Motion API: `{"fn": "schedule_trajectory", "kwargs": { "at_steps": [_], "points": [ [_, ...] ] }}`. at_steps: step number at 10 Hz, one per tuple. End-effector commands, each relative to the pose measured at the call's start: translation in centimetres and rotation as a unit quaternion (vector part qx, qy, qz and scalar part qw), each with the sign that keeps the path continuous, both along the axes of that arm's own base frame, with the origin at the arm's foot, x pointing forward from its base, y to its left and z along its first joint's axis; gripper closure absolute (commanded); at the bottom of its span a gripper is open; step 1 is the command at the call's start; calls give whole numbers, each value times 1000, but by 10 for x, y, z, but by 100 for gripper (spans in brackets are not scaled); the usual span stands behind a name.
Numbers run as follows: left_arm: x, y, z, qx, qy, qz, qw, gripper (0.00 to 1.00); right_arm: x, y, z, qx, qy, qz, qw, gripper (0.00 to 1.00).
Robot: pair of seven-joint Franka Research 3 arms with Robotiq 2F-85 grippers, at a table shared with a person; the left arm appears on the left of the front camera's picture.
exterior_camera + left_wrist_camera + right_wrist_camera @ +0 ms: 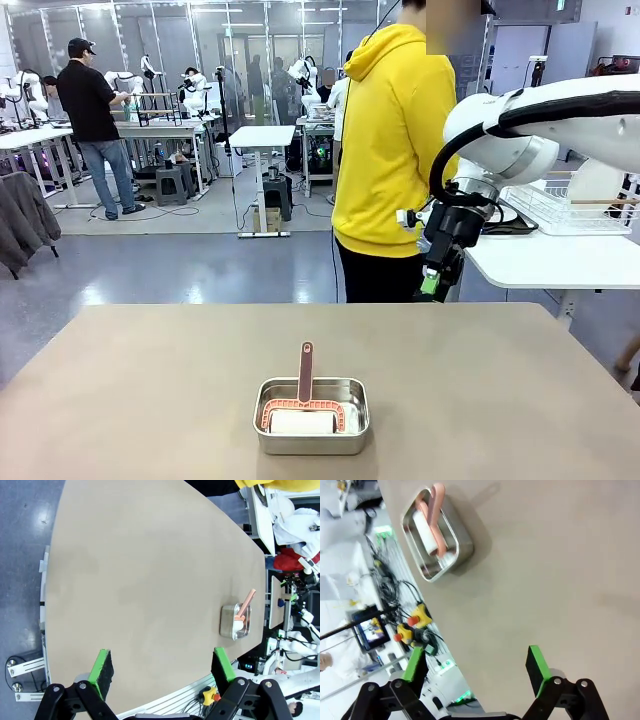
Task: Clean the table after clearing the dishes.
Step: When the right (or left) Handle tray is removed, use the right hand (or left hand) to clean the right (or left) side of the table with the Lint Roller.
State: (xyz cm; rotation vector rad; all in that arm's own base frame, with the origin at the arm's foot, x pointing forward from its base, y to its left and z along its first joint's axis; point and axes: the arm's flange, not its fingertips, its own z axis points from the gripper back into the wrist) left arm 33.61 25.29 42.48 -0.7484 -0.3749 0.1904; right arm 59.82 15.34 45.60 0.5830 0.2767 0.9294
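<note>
We note left gripper (pixel 161 665) and right gripper (pixel 432 283) gaping, empty; lower-centre pan (pixel 311 442) presumably staged for wiping the table (pixel 150 400).

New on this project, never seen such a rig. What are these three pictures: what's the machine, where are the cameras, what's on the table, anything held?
It is a robot with two white arms. The front view looks across the table at a person in a yellow hoodie; the right arm hangs at the picture's right. The other two pictures come from cameras on the wrists, looking along the left arm's fingers and the right arm's fingers, which are black and green-tipped. On the table lies a steel pan holding a white roller with a pink handle. Both pairs of fingers stand open, holding nothing.
</note>
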Motion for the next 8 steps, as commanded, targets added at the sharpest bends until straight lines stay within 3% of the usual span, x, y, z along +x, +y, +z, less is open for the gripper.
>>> {"fn": "schedule_trajectory", "kwargs": {
  "at_steps": [1, 6, 8],
  "points": [
    [-2, 0, 3, -4, -3, -1, 1000, 0, -24, 47, 11, -32, -71, 99, 992, 0],
    [-2, 0, 3, -4, -3, -1, 1000, 0, -43, 170, -14, -74, -98, 251, 960, 0],
    [-2, 0, 3, -4, -3, -1, 1000, 0, -58, 208, -23, -143, -148, 251, 946, 0]
  ]
}}
